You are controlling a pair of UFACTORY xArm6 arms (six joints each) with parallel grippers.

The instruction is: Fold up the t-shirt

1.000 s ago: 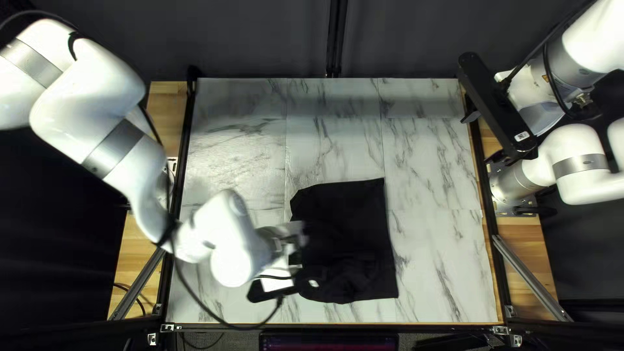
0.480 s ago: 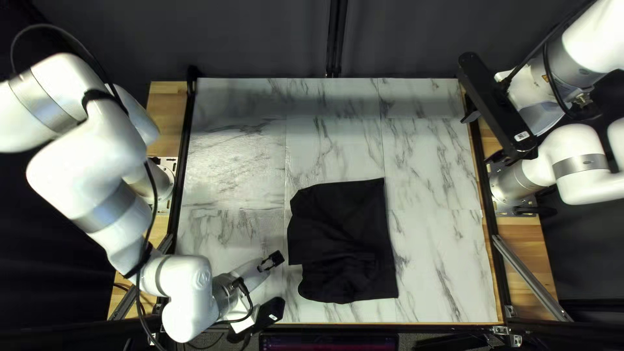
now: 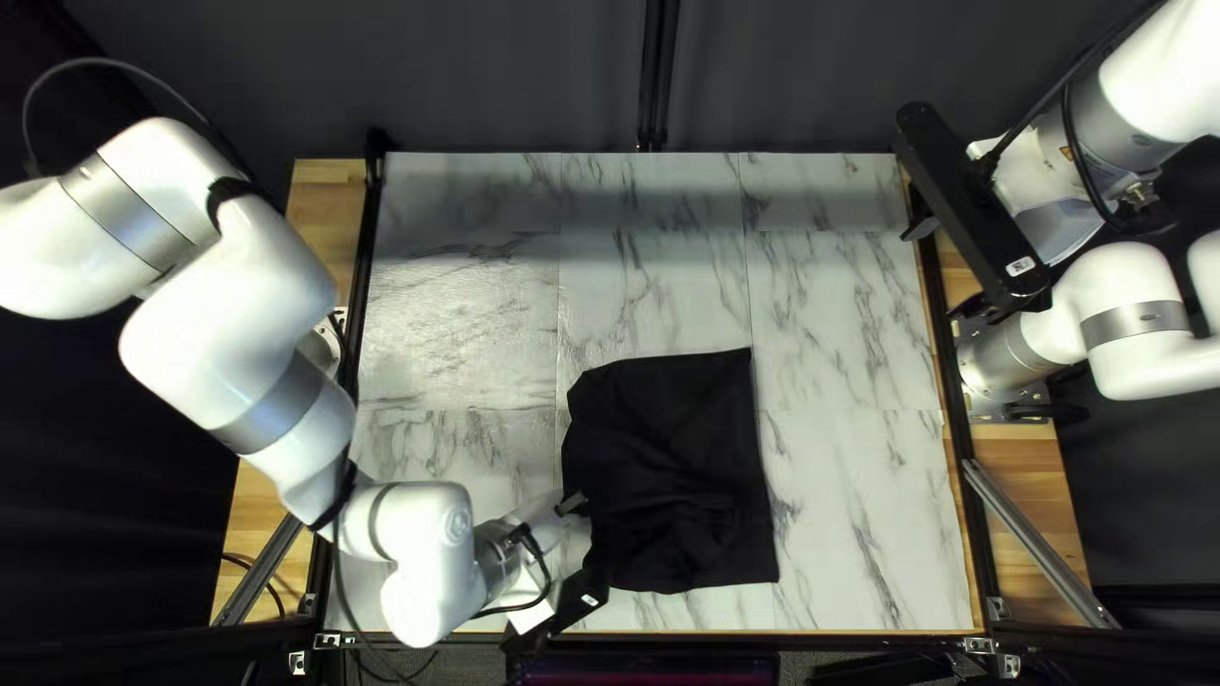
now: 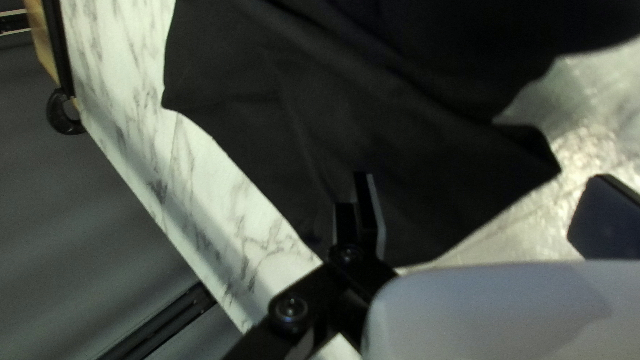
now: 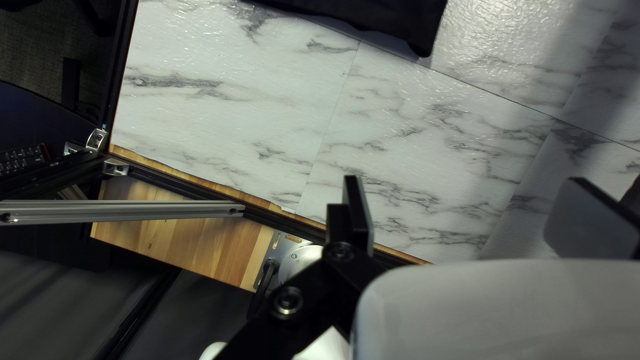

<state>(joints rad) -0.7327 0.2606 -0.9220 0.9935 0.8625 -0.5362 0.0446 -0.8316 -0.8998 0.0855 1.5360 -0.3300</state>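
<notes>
Shirt (image 3: 686,445) lay on the table (image 3: 864,508) as a compact, roughly four-sided bundle. The table's near edge ran close by it, the far edge well apart.

Progress, judged from shape: partly folded. No sleeve stood out to either side, so the sleeves were probably tucked in. The side toward the right arm ran fairly straight; the side toward the left arm was uneven, with a step in its outline, and the near part of the shirt was bunched and creased. Layer count could not be told, black on black.

Left gripper (image 4: 483,178): at the shirt's left side, toward its near end. Jaws spread wide, nothing pinched — a pointed flap (image 4: 527,157) of the shirt showed between them. Contact with the cloth could not be told.

Right gripper (image 5: 465,179): well apart from the shirt, off its right side. Jaws spread, holding nothing.

Left to do, as judged: bring the uneven left side in, flatten the near wrinkles, perhaps one more fold across. Risk noted — a shallow grasp might have caught only the top layer and dragged the bundle askew.
</notes>
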